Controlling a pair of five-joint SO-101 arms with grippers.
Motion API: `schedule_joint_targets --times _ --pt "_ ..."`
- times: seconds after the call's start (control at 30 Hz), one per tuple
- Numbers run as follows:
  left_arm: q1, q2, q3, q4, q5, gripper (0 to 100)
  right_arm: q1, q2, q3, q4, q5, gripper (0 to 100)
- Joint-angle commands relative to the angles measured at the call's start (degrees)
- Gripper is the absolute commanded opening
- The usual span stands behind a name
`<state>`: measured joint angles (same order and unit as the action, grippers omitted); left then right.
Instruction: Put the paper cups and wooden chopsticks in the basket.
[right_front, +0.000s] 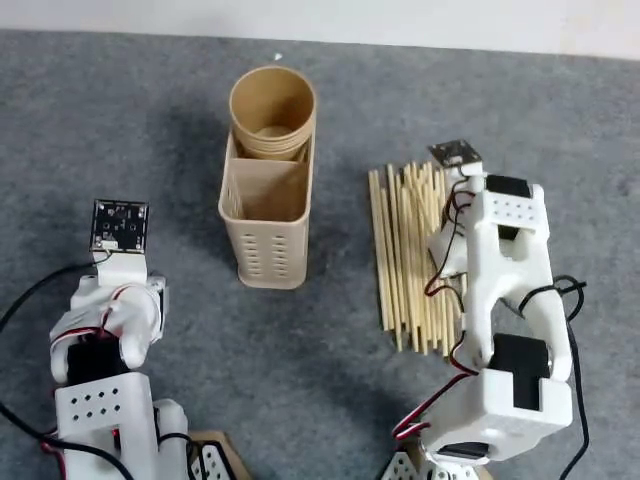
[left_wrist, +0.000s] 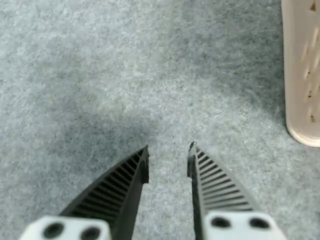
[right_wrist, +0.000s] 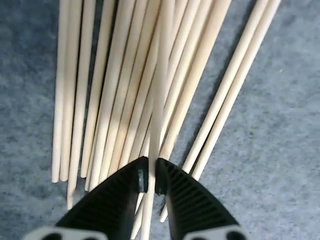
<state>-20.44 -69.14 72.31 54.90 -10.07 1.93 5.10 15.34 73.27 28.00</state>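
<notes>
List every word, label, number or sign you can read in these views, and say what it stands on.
No readable text in any view.
The basket, the paper cups and the wooden chopsticks are plain, with no print or label.
The small board on the left arm's wrist: any marking is too small to read.

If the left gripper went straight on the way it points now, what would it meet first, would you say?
Most likely the left gripper would meet only the grey carpet-like table covering; the beige perforated plastic basket stands off to one side, though depth is unclear.
</notes>
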Motion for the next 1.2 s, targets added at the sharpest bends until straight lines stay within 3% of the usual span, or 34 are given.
schedule_joint_targets --times 0.0,0.13,0.47,0.63,0.73,1.17 --pt "0.84 -0.22 -0.22 -0.97 0.62 16 -0.57 1.1 -1.8 -2.15 -0.7 6.6" --pt "0.84 -0.22 -0.22 -0.97 0.62 16 -0.31 5.85 -0.92 -2.51 -0.7 10.9" --pt "0.84 -0.22 -0.22 -0.97 0.62 16 -0.66 10.86 -1.01 -2.95 -0.53 10.8" --pt "0.84 -0.22 -0.22 -0.97 0.62 16 -0.57 10.95 -1.01 -3.38 -0.62 0.1" --pt "0.84 -0.22 -0.22 -0.97 0.62 16 -0.4 10.59 -1.1 -3.38 -0.7 0.7" --pt "0.84 -0.22 -0.22 -0.97 0.62 16 -2.42 -2.59 -17.54 1.36 -12.31 0.5"
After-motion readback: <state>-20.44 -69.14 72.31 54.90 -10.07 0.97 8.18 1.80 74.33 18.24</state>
